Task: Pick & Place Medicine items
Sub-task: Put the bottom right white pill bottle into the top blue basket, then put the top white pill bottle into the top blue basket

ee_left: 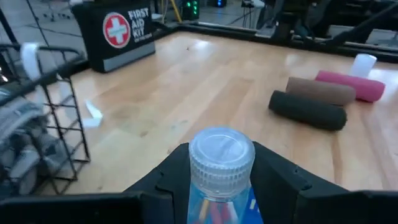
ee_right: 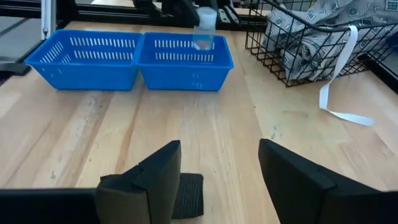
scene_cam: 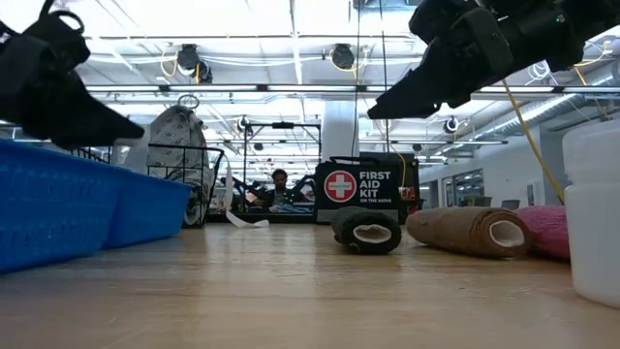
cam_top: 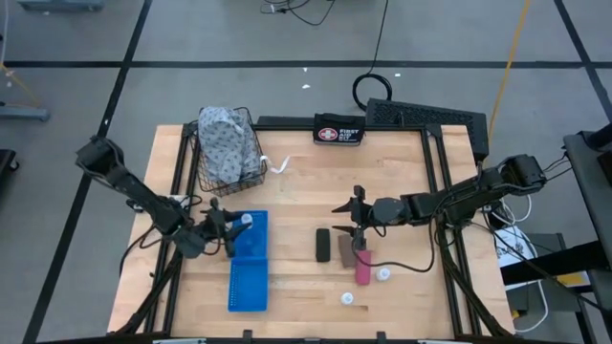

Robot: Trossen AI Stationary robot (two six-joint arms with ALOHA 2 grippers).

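Observation:
My left gripper [cam_top: 236, 225] is shut on a small clear bottle with a white cap [ee_left: 221, 155], over the far compartment of the blue two-part basket [cam_top: 249, 260]. My right gripper [cam_top: 354, 216] is open and empty above the black oblong roll [cam_top: 323, 245], which shows below its fingers in the right wrist view [ee_right: 186, 196]. The brown roll [cam_top: 344, 250] and the pink tube [cam_top: 363, 268] lie on their sides beside the black one. Two white bottles [cam_top: 383, 274] [cam_top: 348, 298] stand on the table nearer the front. My left gripper pinches the bottle's body just below the cap [ee_left: 214, 199] between its two fingers, one on each side. The fingers come roughly level from the table's left. The bottle stands upright, cap up, lifted clear above the blue basket.
A wire basket [cam_top: 212, 177] holding patterned cloth stands at the far left. The black first-aid pouch [cam_top: 338, 131] stands at the far edge. Bare wood [cam_top: 306, 186] lies between the blue basket and the rolls. A white strip [cam_top: 279, 166] lies beside the wire basket.

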